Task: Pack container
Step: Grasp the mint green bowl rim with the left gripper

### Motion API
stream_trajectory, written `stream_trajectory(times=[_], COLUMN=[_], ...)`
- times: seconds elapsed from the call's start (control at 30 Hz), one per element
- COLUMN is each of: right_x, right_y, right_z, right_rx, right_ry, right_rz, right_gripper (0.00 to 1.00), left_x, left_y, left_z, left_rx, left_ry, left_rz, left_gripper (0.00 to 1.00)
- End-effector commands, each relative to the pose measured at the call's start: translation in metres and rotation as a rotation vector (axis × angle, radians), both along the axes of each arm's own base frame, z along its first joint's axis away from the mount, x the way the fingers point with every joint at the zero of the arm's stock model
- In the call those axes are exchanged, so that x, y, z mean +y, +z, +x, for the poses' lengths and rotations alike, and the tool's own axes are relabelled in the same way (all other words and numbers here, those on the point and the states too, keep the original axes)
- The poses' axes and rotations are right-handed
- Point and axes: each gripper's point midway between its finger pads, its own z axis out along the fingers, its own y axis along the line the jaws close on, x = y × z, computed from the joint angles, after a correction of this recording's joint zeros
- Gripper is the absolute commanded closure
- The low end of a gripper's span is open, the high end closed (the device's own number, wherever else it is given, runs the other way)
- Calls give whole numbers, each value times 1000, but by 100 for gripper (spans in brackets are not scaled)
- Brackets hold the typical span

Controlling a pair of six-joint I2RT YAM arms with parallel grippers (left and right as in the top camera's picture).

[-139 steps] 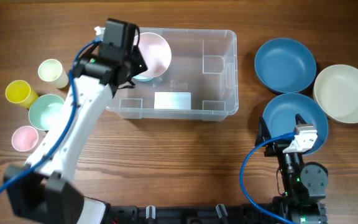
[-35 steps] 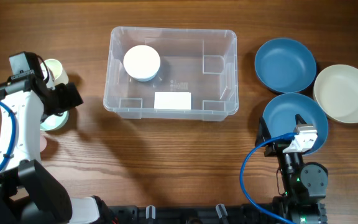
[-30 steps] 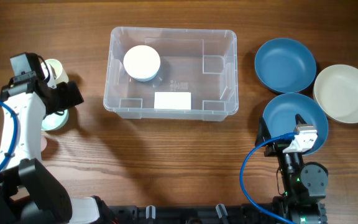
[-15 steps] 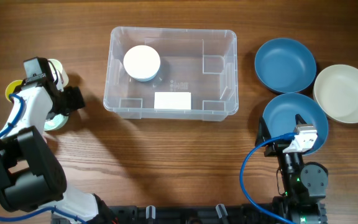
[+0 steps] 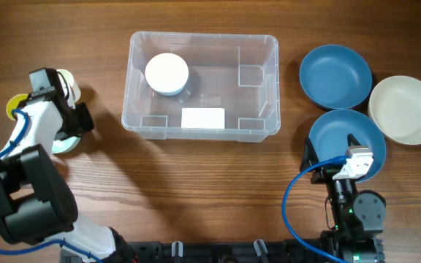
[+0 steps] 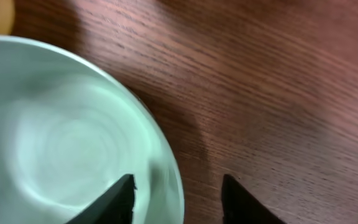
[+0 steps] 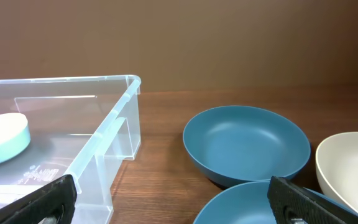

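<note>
The container (image 5: 272, 88) is a big clear bin at the table's middle; its corner also shows in the right wrist view (image 7: 114, 118). A white bowl (image 5: 167, 74) lies upside down in its far left part. My left gripper (image 6: 178, 193) straddles the rim of a mint green bowl (image 6: 61, 143), one finger inside, one outside over the wood, with a gap left beside the rim. From overhead that gripper (image 5: 71, 130) covers most of the mint bowl (image 5: 63, 144). My right gripper (image 7: 173, 199) stands open and empty above the near blue bowl (image 5: 364, 131).
A second blue bowl (image 5: 335, 75) and a cream bowl (image 5: 406, 109) sit right of the container. A cream cup (image 5: 68, 82) and a yellow cup (image 5: 13, 106) stand close behind the left arm.
The left arm left the white bowl in the container and swung left to the mint bowl. Over the last second it drew in and its jaws narrowed around the rim. The right arm stayed still.
</note>
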Motion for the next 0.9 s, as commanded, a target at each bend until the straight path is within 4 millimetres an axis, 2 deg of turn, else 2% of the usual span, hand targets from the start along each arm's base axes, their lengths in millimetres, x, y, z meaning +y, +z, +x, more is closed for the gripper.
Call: stream_trajectory(times=[0.0,0.33,0.43,0.6,0.87], right_x=[0,0,0,0,0], right_y=[1,1,1,1,1], right_z=[0,0,0,0,0], right_rx=[-5,-5,-5,-5,-5], right_ry=[5,5,5,4,4], right_rz=[-6,-6,-6,-6,-7], right_gripper=[0,0,0,0,0], left_x=[2,3,4,-1,-26], left_y=[-9,-8,-5,7,26], left_z=[-4,-3,1,11,25], left_rx=[26,21,9,-42,-98], left_ry=[6,7,9,1,-70], left_rz=[3,7,10,-22,-19], left_gripper=[58,93,96,96,96])
